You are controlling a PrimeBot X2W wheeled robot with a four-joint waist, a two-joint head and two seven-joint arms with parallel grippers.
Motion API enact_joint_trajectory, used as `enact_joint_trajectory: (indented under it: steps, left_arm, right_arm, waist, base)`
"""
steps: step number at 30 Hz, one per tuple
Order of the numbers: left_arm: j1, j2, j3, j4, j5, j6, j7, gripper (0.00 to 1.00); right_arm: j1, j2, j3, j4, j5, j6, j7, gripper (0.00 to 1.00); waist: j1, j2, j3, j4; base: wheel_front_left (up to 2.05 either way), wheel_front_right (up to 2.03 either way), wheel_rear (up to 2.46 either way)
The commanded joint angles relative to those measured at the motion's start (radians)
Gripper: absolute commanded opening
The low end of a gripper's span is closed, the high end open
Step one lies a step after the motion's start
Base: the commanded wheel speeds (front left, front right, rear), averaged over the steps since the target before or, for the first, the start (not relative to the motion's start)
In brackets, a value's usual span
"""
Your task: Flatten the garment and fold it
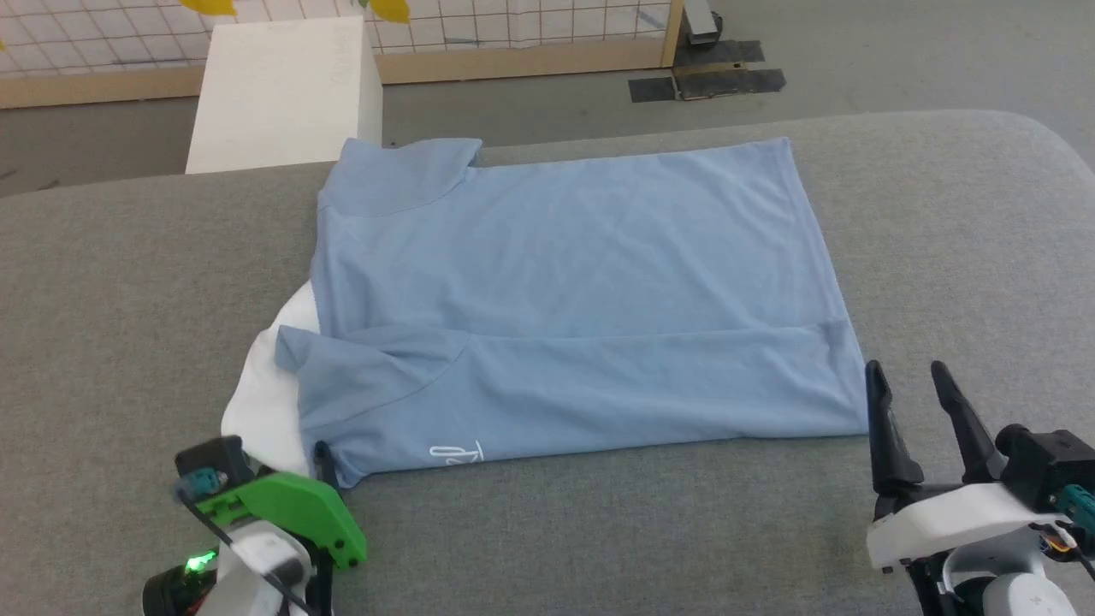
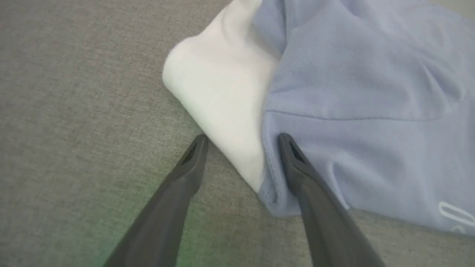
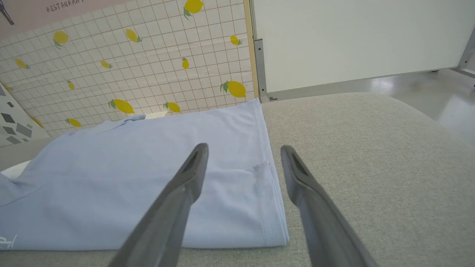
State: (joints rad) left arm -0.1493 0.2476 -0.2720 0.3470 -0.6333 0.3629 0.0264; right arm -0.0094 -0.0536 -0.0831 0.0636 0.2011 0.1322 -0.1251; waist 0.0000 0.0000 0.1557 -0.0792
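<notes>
The light blue garment [image 1: 565,299] lies spread on the grey table, its near long edge folded over toward the middle, with a white panel [image 1: 269,385] poking out at its near left and white script by the near hem. My left gripper [image 2: 241,142] is open at that near left corner; one finger rests on the blue cloth [image 2: 371,111], the other on the table beside the white panel [image 2: 222,96]. My right gripper [image 1: 911,389] stands open just right of the near right corner. In the right wrist view its fingers straddle the garment's [image 3: 148,178] right hem, above it.
The grey padded table [image 1: 958,239] has bare room on both sides of the shirt and along its near edge. A white box [image 1: 282,85] stands behind the table at the far left. Beyond it runs a tiled wall with lemon prints [image 3: 148,66].
</notes>
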Motion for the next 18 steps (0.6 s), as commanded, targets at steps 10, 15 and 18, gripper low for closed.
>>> enact_joint_trajectory:
  steps: [10,15,18]
  left_arm:
    - [0.02,0.02,-0.021,-0.023,-0.089,-0.015,0.221,0.0]
    - [0.02,0.023,-0.024,-0.054,-0.075,-0.031,0.174,0.0]
    - [0.012,0.021,-0.029,-0.059,-0.068,-0.041,0.152,0.0]
  right_arm:
    - [-0.026,0.003,0.004,0.021,-0.015,-0.002,0.02,1.0]
    - [-0.078,0.003,-0.029,0.074,-0.028,-0.002,0.104,1.0]
    - [-0.123,0.003,-0.059,0.133,-0.025,-0.002,0.235,1.0]
  waist:
    - [0.0,0.0,0.012,-0.04]
    - [0.0,0.0,0.016,-0.023]
    - [0.0,0.0,0.019,-0.008]
  base:
    - [0.0,0.0,0.0]
    - [0.0,0.0,0.0]
    - [0.0,0.0,0.0]
